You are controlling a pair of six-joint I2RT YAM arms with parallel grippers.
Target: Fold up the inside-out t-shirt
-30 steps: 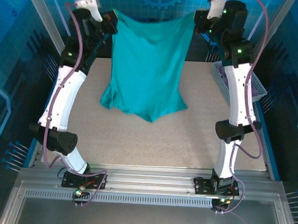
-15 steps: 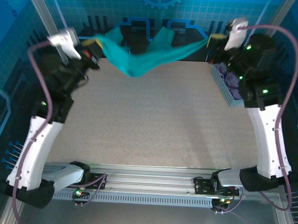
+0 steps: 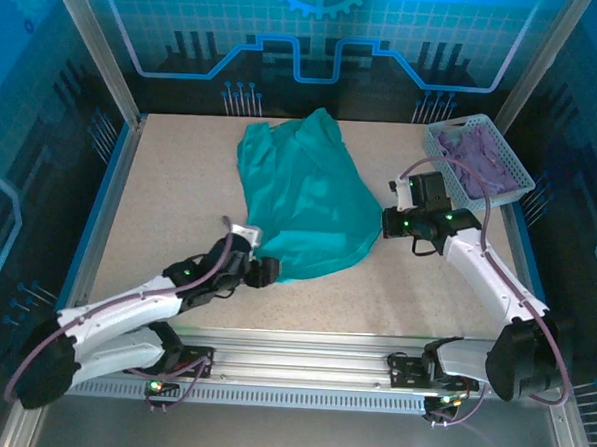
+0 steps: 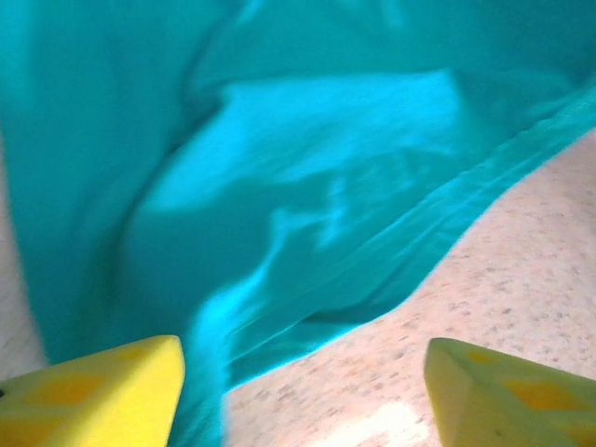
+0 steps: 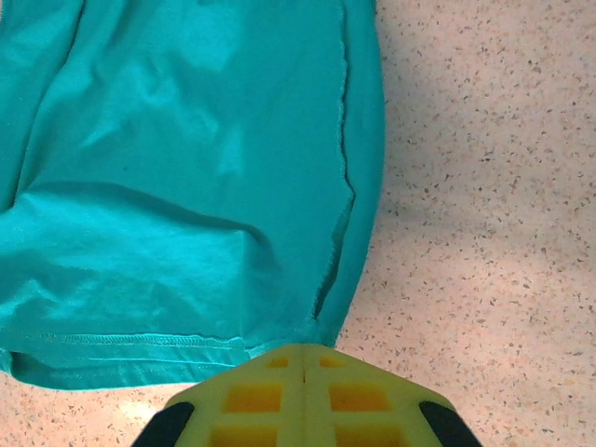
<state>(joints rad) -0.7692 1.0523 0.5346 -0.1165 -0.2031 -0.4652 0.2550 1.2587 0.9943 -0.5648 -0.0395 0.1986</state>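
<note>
The t-shirt lies on the counter, near the middle and toward the back. It sits askew and rumpled, with one part doubled over another. I judge the step in hand to be the laying-out that comes ahead of any fold, and no fold has yet been made.

The left jaws sit at the shirt's near left corner. They are spread wide with a loose strip of the shirt between them, and the hem lies just beside one yellow pad. The right jaws are at the shirt's right edge, pressed together. The creases run straight into their tip, so they seem to be pinching that corner, though the cloth inside the grip is hidden.

Next, the shirt needs its bunched layers drawn apart and flattened. That means fresh holds on two corners of the hem or on the shoulders.

At the back right stands a basket with a purple cloth in it, well apart from the shirt.
</note>
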